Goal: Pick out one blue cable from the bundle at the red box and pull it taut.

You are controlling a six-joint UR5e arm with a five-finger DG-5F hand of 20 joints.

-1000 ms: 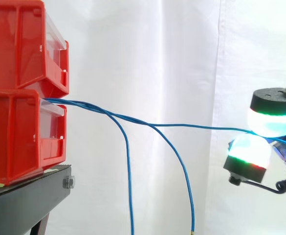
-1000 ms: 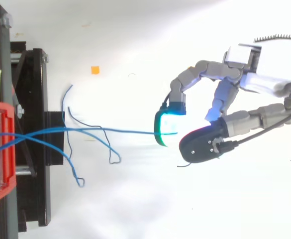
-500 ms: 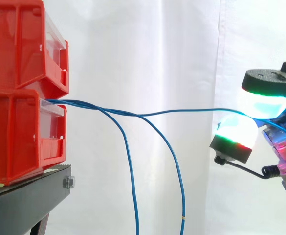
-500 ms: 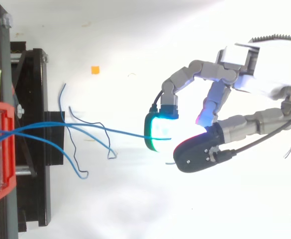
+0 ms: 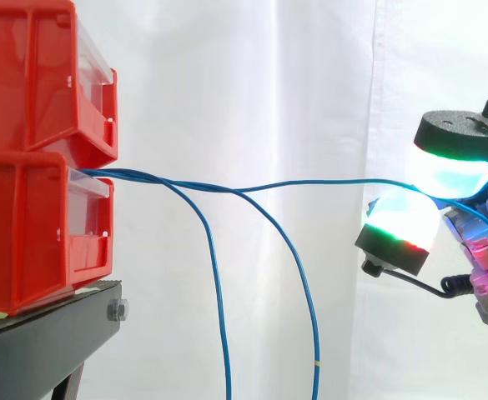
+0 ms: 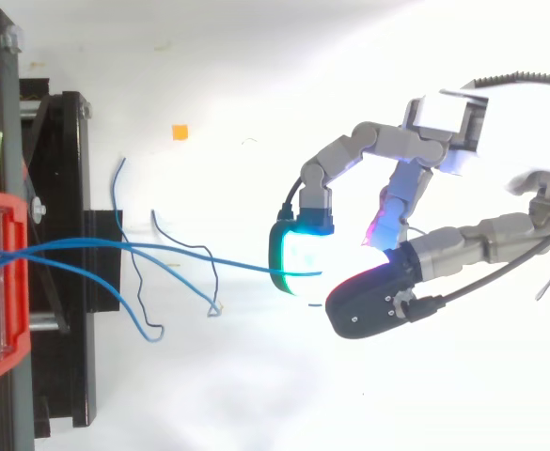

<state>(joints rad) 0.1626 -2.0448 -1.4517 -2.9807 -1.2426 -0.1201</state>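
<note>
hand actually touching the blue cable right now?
Touching. Side view: the cable runs level from the red bin straight into the pinch between the hand's glowing pads, held up while the other cables droop.

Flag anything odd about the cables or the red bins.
Nothing damaged or spilled. The blue cable pinched in the hand dips midway from the lower red bin, not yet taut; two other blue cables hang loose.

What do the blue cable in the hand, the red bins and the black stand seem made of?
Blue cable, pinched in the hand: likely plastic-sheathed wire, smooth; it sags in soft curves. Red bins: moulded plastic, glossy, with ribbed walls. Black stand: probably painted metal, matte, with a bolt at its corner.
</note>
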